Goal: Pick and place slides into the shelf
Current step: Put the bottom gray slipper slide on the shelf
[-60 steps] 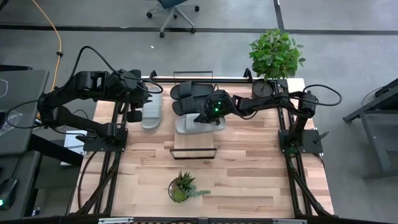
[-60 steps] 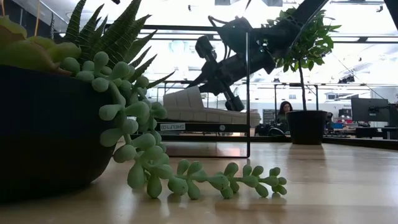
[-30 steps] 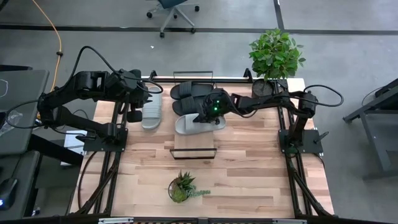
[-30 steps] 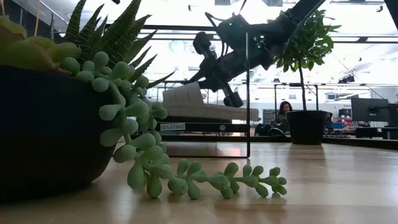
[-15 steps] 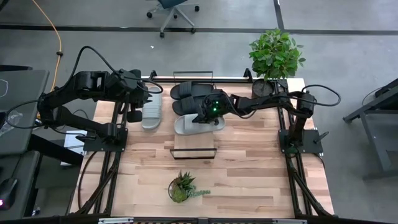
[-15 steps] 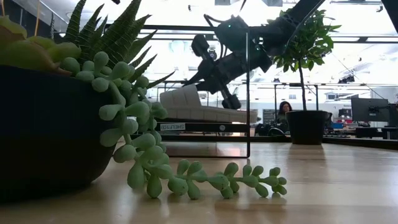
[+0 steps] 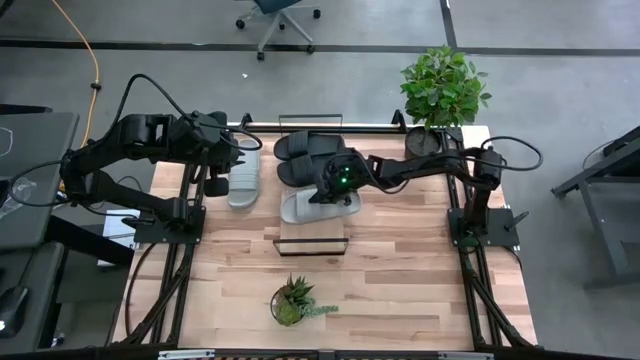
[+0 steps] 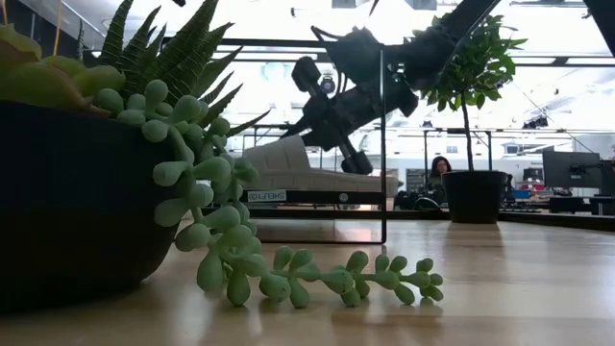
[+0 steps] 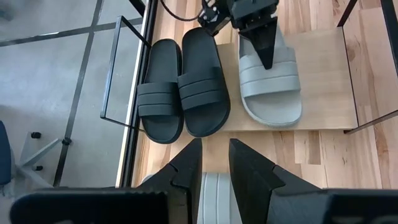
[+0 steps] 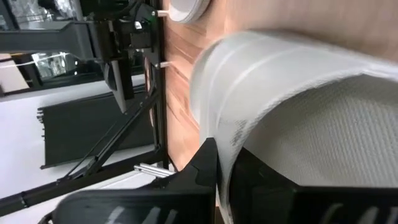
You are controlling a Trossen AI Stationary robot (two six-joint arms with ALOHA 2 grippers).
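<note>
Gripping a light grey slide (image 7: 312, 204) by its strap, the right claw (image 7: 331, 188) is sitting closed over the shelf (image 7: 313, 228), with the sandal lying on the board beside the two black slides (image 7: 307, 157). The left claw (image 9: 214, 163) is hovering, its fingers (image 9: 189, 165) slightly parted and holding nothing, above the second grey slide (image 7: 243, 173), which is lying on the worktop (image 7: 400, 270) just left of the shelf.

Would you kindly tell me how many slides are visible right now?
4: two black slides side by side on the shelf, one grey slide beside them held by the right gripper, another grey slide under the left gripper.
</note>
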